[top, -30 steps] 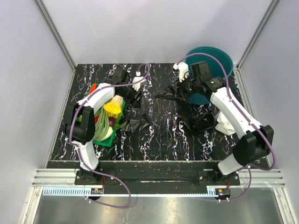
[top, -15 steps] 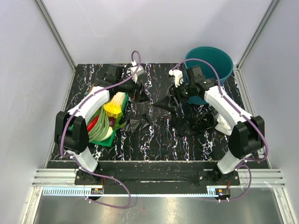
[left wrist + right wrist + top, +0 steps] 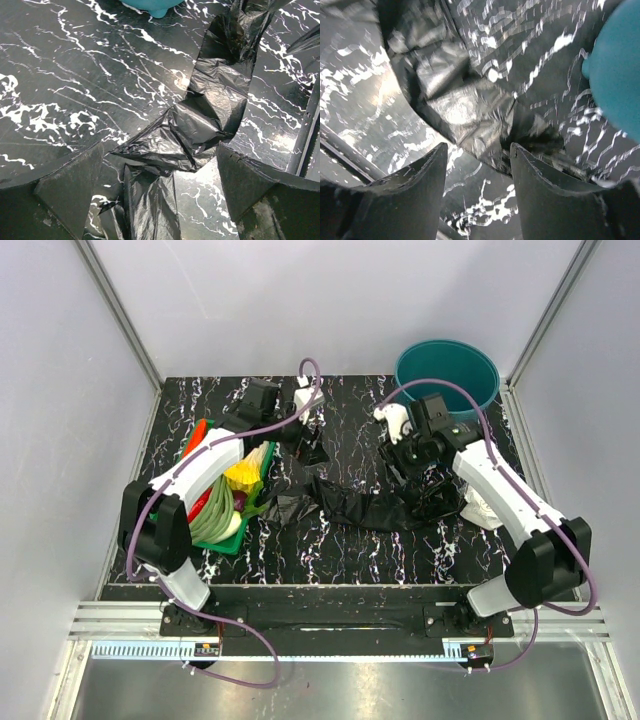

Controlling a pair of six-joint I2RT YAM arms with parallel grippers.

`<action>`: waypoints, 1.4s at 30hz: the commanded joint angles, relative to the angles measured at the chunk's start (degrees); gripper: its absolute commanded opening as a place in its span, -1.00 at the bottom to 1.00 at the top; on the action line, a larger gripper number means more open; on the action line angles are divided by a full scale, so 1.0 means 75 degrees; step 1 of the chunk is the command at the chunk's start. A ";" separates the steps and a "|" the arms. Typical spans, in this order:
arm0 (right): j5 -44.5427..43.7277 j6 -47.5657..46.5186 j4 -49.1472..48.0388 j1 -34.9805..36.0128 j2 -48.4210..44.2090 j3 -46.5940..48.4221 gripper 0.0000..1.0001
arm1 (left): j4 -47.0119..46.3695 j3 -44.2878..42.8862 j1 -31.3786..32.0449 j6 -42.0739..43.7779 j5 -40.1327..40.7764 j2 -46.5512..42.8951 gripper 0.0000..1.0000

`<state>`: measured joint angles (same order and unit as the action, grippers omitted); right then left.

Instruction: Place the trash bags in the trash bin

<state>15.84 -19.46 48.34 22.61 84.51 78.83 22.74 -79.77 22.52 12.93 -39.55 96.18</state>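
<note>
Top view: the trash bags lie flat on the black table, in the middle, between the two arms. They are not in the trash bin. The bin stands at the far right corner, near the bags but apart from them.

The left gripper hangs over the left end of the bags. Its fingers are spread wide and hold nothing. The right gripper hangs over the right end, between the bags and the bin. Its fingers are apart too, and nothing is pinched in them.

A green tray full of vegetables sits just left of the bags. A white thing lies at the right, half under the right arm; I cannot tell what it is.

The bags are thin, black and shiny, with lots of wrinkles. They look like one long crumpled strip, with a small bunch at the left end and a bigger heap at the right end. The bin is round, blue-green and open on top.
</note>
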 commanded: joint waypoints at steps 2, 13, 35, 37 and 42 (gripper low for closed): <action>-0.1407 0.0098 0.0434 0.0032 0.0076 -0.1052 0.16 | -0.0161 -0.0111 0.0137 0.0163 0.0292 0.0020 0.98; -0.2697 0.0345 -0.0034 0.0020 0.0427 -0.2014 0.20 | -0.0067 0.0171 0.0137 0.0339 0.0375 -0.0098 0.98; -0.3388 0.0017 -0.1722 -0.0050 0.1576 -0.2354 -0.49 | -0.0278 0.0370 0.0137 0.0456 0.0410 0.0078 0.98; -0.3284 -0.0064 -0.1699 -0.0050 0.1401 -0.2296 -0.74 | -0.0278 0.0335 0.0137 0.0456 0.0375 0.0113 0.98; -0.1708 -0.0404 -0.0893 -0.0050 0.0698 -0.1455 -1.00 | -0.0162 0.0230 0.0137 0.0538 0.0013 0.0008 0.98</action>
<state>-6.33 -19.88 37.89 22.44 95.98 61.43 22.83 -76.34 23.68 15.66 -36.77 96.64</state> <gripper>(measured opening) 0.010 0.988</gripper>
